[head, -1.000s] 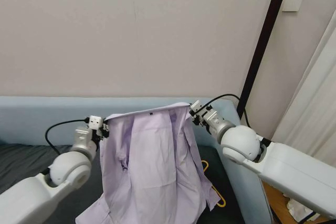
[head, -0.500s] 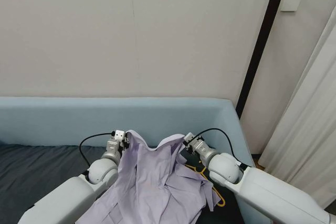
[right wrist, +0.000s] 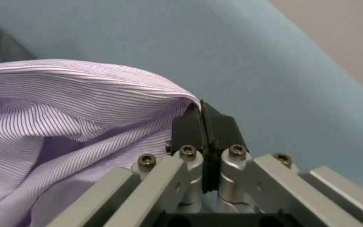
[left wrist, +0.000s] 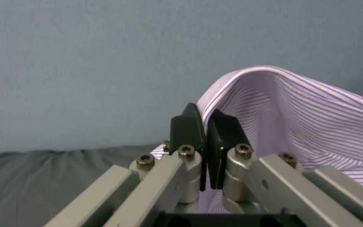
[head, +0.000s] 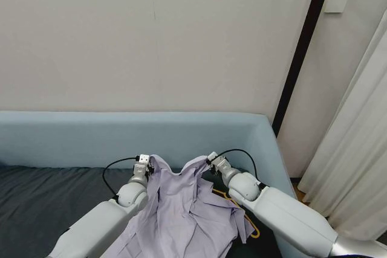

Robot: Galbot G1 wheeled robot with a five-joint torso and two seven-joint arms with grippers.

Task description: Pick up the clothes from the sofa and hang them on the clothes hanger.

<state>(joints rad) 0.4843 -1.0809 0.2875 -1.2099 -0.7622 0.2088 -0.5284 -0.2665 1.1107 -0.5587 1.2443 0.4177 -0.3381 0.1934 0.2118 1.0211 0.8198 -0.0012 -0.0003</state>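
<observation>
Whereas a second ago both arms held the garment high and spread wide, the left gripper (head: 145, 161) now sits low by the sofa (head: 60, 134) backrest, its fingers clamped on one top edge of the lilac striped shirt (head: 181, 209). The shirt sags between the grippers and heaps on the seat, so hanging looks no nearer. Close by, the right gripper (head: 211, 160) pinches the other edge. A yellow hanger (head: 255, 232) lies partly under the cloth.
</observation>
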